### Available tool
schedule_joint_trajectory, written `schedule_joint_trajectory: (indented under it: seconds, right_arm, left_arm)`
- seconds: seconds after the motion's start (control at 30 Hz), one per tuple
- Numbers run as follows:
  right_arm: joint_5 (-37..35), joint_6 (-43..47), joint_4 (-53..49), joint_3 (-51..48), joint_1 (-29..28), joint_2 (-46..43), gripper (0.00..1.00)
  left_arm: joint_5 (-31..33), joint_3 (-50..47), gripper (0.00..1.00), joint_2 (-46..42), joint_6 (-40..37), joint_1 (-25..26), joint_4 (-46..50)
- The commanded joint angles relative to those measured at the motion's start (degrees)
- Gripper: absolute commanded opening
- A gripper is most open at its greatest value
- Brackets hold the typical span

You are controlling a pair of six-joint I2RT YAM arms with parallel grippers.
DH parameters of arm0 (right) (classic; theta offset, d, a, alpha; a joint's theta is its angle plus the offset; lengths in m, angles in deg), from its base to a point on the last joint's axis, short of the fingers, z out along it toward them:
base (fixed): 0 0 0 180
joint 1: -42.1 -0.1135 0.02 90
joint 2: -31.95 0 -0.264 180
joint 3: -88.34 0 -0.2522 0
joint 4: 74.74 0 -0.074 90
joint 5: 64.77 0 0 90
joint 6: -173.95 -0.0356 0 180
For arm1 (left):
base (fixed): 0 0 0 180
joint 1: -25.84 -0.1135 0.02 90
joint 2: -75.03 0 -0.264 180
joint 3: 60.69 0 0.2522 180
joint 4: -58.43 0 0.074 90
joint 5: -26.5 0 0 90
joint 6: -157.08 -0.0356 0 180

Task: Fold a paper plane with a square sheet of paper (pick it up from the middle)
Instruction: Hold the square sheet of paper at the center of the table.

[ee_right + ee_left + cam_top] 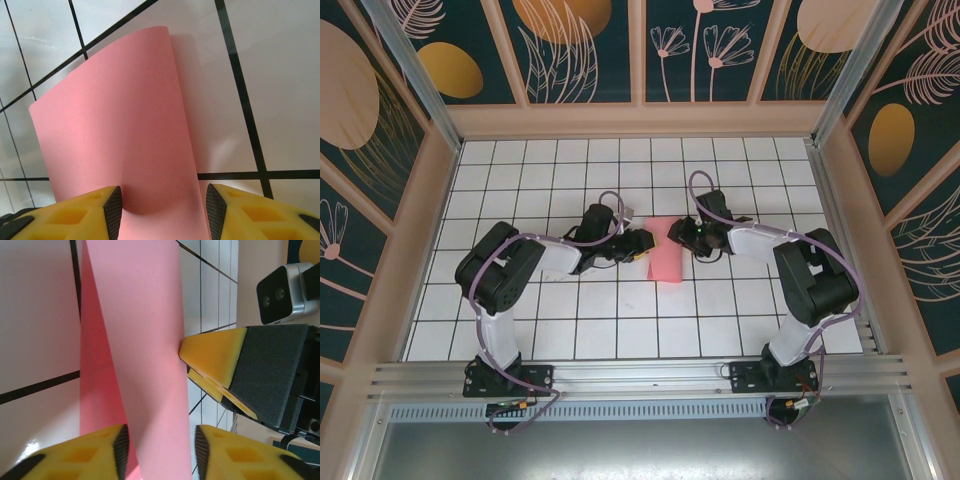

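Square sheet of paper [667,262] sits mid-counter [570,320], bowed up off the surface. Left pincer [160,440] is spread, with the pink sheet running through its gap. Right pincer [162,200] is spread too, straddling the curled end from the other side, and I see no firm pinch on either. This looks like the first centre fold. The trick: bring the edges level before pressing, close gently, then flatten the crease from the middle outward so nothing skews.

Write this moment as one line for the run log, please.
paper: pink, curved, partly lifted off table | left fingers: apart, paper between them | right fingers: apart, paper between them
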Motion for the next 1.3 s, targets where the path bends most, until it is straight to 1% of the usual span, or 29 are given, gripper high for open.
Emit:
schedule_joint_trajectory:
  seconds: [0.0,0.2,0.27,0.37,0.53,0.63,0.97,1.27]
  right_arm:
    - [1.5,-1.4,1.5,-1.3,0.7,-2.0,0.51]
    - [2.2,-1.1,1.0,-1.7,1.2,-3.2,0.51]
    - [2.1,-0.4,0.3,-1.7,1.4,-3.7,0.51]
    - [2.3,1.1,-0.9,-2.2,2.1,-4.9,0.52]
    - [5.8,5.0,-1.1,-3.9,3.8,-7.6,0.57]
    - [8.2,7.9,-2.1,-3.9,4.1,-8.2,0.60]
    - [11.7,11.7,-4.6,-2.3,4.4,-4.8,0.61]
    - [14.0,10.9,-3.1,-0.7,3.5,-0.9,0.60]
  left_arm:
    - [-1.1,1.8,0.35,1.2,0.9,0.4,-3.1]
    - [0.2,3.0,0.15,2.2,0.2,0.4,-2.5]
    - [1.3,3.9,0.10,2.4,-1.3,0.5,-0.6]
    - [2.6,5.4,0.06,2.8,-4.1,0.5,3.0]
    - [3.1,6.5,0.05,4.3,-7.2,0.4,6.6]
    - [3.3,9.2,0.05,5.2,-9.0,0.5,8.8]
    - [4.7,13.9,0.05,6.8,-14.7,0.4,16.0]
    - [5.3,16.4,0.04,8.4,-16.8,0.4,19.3]
